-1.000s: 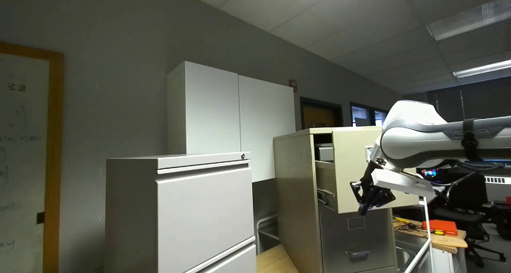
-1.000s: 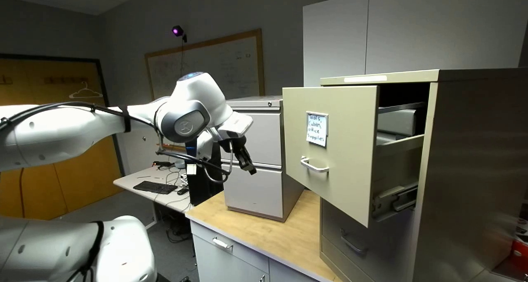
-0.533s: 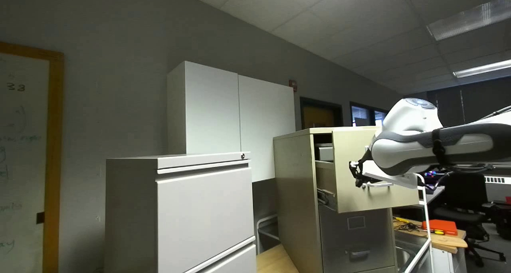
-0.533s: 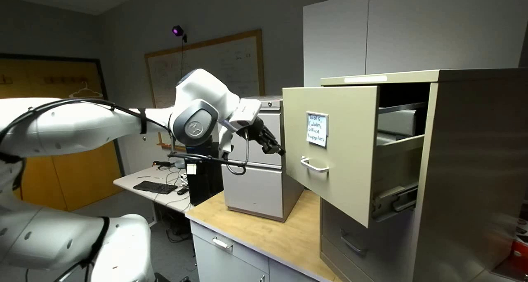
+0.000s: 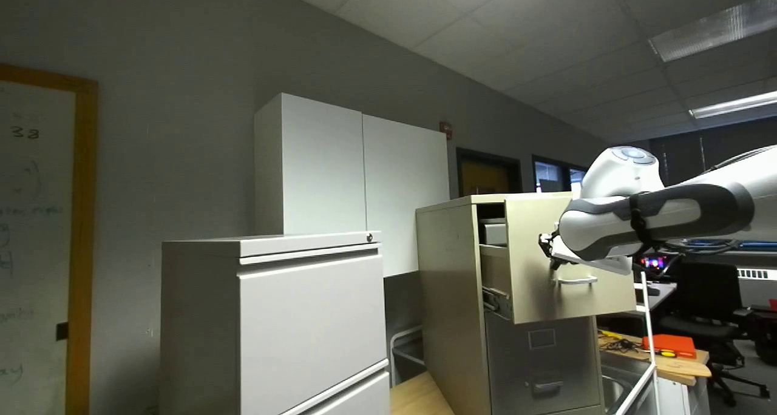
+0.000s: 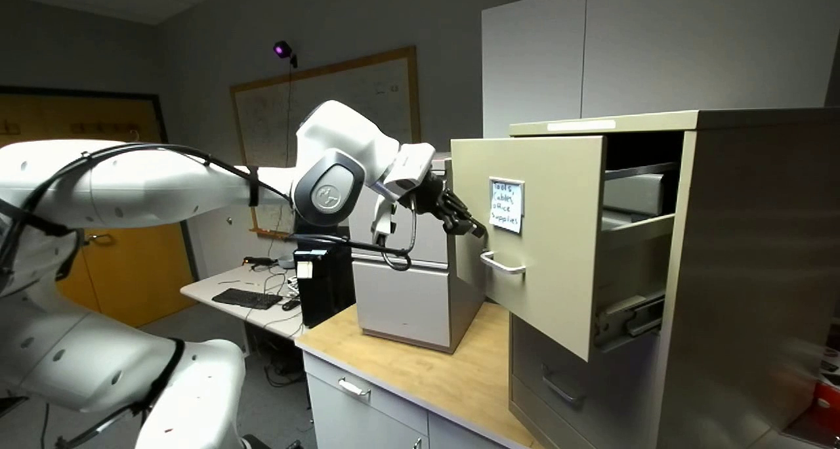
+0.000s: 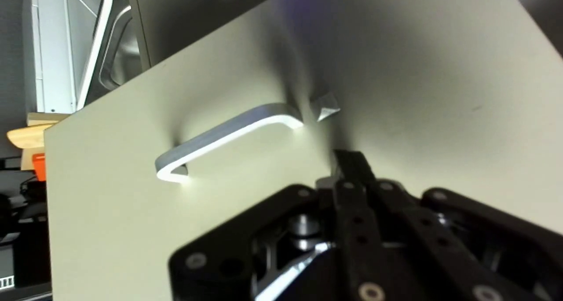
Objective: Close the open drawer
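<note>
The drawer (image 6: 558, 186) is the top drawer of the tall beige filing cabinet (image 6: 755, 272). It stands pulled out, with a grey box and a slide rail showing inside; its front (image 5: 534, 300) also shows in an exterior view. Its front carries a silver handle (image 6: 502, 266) and a label (image 6: 506, 205). My gripper (image 6: 479, 228) is shut and empty, its tips at the drawer front above the handle's end and touching or almost touching it. In the wrist view the shut fingertips (image 7: 353, 162) lie beside the handle (image 7: 228, 133), against the pale front (image 7: 506, 169).
A pale grey cabinet (image 6: 403, 304) stands on a wooden counter (image 6: 426, 383) beside the drawer. The beige cabinet's lower drawer (image 6: 551, 380) is shut. White wall cabinets (image 5: 407, 190) hang behind. A white metal frame (image 5: 648, 336) stands near the drawer's other side.
My arm has reached forward and the gripper has come from in front of the grey cabinet up to the drawer front. The drawer front has shifted very slightly inward since half a second ago.
</note>
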`<move>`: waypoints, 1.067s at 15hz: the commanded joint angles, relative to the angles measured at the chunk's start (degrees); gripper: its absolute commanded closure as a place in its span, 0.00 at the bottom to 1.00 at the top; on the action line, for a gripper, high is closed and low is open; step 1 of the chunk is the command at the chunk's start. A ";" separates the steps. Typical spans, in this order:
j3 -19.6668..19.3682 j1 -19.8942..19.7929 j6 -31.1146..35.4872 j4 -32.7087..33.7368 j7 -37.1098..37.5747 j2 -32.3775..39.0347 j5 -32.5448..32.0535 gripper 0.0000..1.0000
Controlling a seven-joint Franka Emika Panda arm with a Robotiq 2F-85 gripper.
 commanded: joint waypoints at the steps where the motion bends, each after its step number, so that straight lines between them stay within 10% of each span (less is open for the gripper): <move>1: 1.00 -1.02 4.45 3.34 2.18 2.73 0.23 1.00; 16: -0.01 2.37 10.98 15.55 0.50 18.23 3.38 1.00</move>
